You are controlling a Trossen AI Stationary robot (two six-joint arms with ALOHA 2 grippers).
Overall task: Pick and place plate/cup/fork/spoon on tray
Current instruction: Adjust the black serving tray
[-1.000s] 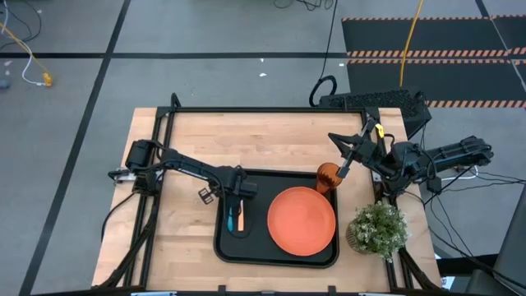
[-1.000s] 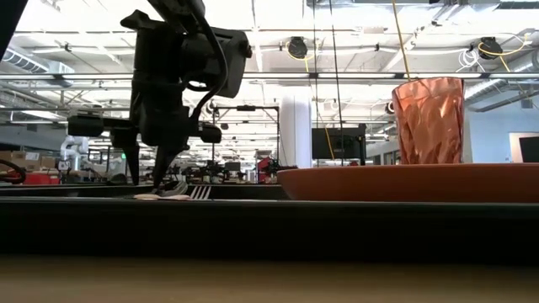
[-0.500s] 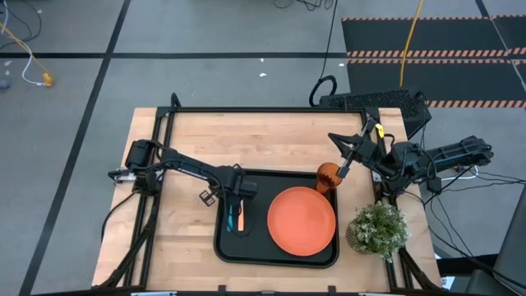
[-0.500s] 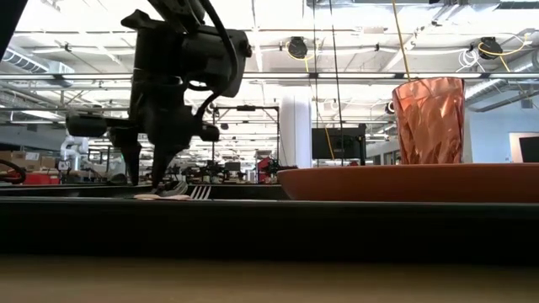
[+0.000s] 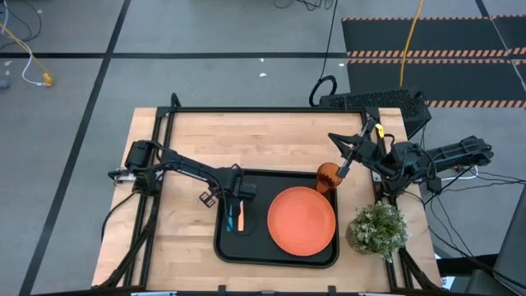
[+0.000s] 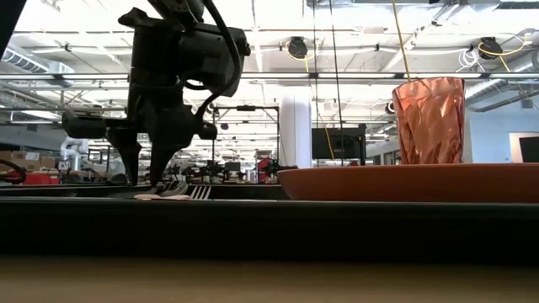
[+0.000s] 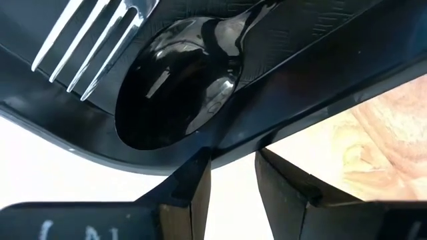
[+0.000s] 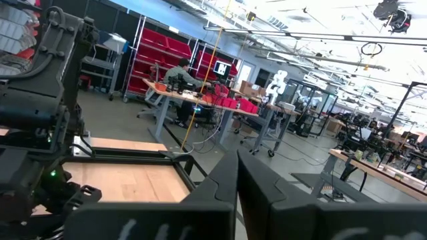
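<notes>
The black tray (image 5: pixel 220 247) lies at the table's middle. The orange plate (image 5: pixel 302 220) lies flat on its right half, and the orange cup (image 5: pixel 328 175) stands upright at its far right corner. The blue-handled spoon (image 5: pixel 231 217) and the tan-handled fork (image 5: pixel 241 219) lie side by side on its left part. My left gripper (image 5: pixel 231 197) hangs just over them, a little open and empty. In the left wrist view its fingers (image 7: pixel 233 193) stand past the spoon's bowl (image 7: pixel 177 80) and the fork's tines (image 7: pixel 87 40). My right gripper (image 5: pixel 339 156) is shut and raised, just beyond the cup.
A potted plant (image 5: pixel 378 228) stands on the table right of the tray's near right corner. A black rail (image 5: pixel 263 109) runs along the table's far edge. Bare wood lies left of the tray and beyond it. A person (image 8: pixel 179 72) sits at a bench far off in the room.
My left gripper has only turned a little above the tray. The spoon, fork, plate and cup lie where they were.
</notes>
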